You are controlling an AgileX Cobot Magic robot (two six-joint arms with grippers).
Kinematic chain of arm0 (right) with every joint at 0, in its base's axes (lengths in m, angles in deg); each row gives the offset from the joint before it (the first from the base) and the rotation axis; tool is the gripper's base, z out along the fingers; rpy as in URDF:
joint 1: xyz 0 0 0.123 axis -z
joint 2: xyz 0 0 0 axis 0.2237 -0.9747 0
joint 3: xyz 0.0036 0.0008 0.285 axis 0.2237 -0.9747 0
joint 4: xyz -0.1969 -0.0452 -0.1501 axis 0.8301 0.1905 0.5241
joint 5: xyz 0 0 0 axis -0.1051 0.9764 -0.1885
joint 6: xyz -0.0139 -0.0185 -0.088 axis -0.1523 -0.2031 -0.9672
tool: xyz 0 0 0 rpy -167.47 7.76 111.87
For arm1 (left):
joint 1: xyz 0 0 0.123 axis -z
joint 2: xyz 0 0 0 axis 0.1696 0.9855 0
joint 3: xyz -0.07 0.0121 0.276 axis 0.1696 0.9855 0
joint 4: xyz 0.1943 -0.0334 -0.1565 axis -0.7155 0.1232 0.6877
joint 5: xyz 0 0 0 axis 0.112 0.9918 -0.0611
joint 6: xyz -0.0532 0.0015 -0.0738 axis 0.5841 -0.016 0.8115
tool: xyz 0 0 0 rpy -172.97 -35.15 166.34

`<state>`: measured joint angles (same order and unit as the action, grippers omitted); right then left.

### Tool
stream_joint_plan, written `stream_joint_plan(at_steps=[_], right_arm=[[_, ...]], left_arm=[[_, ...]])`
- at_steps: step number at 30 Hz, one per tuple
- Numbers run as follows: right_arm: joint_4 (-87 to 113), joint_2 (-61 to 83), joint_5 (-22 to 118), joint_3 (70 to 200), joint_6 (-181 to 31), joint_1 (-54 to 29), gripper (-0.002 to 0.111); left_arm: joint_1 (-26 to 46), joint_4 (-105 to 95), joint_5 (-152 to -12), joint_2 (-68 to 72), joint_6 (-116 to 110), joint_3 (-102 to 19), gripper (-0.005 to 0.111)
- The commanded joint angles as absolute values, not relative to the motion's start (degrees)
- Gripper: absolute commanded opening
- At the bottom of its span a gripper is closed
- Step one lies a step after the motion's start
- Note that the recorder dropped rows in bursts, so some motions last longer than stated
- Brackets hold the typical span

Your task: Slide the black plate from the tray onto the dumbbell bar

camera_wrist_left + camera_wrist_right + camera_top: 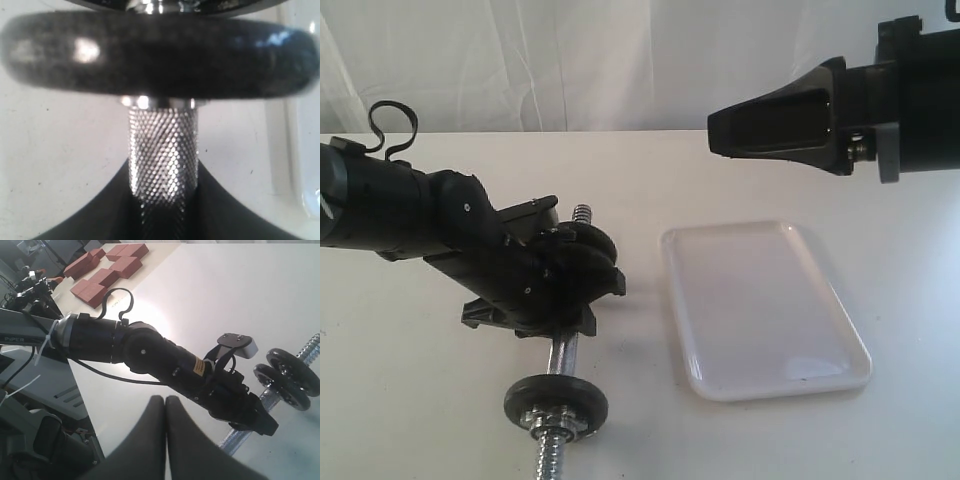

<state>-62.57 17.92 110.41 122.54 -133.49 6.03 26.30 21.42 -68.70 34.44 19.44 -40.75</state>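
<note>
Dumbbell bar (563, 352), black discs (556, 398) aboard, in left fingers (105, 220); tray (760, 305) beside.

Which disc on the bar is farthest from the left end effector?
The lone disc at the bar's camera-side end; the other two discs sit beside the left end effector.

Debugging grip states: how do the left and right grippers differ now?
The left gripper is clamped on the bar at its knurled middle; the right gripper is shut on nothing. Left sits low at the table; right hangs raised in the air. Both are black.
</note>
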Motion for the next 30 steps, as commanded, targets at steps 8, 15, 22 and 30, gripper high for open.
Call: stream_joint_plan(at_steps=[8, 15, 22, 30], right_arm=[[-62.94, 18.40, 110.82, 122.18, -133.73, 5.99, 0.000], [-62.94, 18.40, 110.82, 122.18, -133.73, 5.99, 0.000], [-62.94, 18.40, 110.82, 122.18, -133.73, 5.99, 0.000], [-62.95, 18.40, 110.69, 122.18, -133.73, 5.99, 0.000]], left_arm=[[26.39, 27.96, -81.11, 34.94, 23.38, -46.74, 0.000], [26.39, 28.11, -81.47, 36.70, 23.38, -49.38, 0.000], [26.39, 28.11, -82.06, 36.83, 23.38, -49.38, 0.000], [26.39, 28.11, -81.72, 36.93, 23.38, -49.38, 0.000]])
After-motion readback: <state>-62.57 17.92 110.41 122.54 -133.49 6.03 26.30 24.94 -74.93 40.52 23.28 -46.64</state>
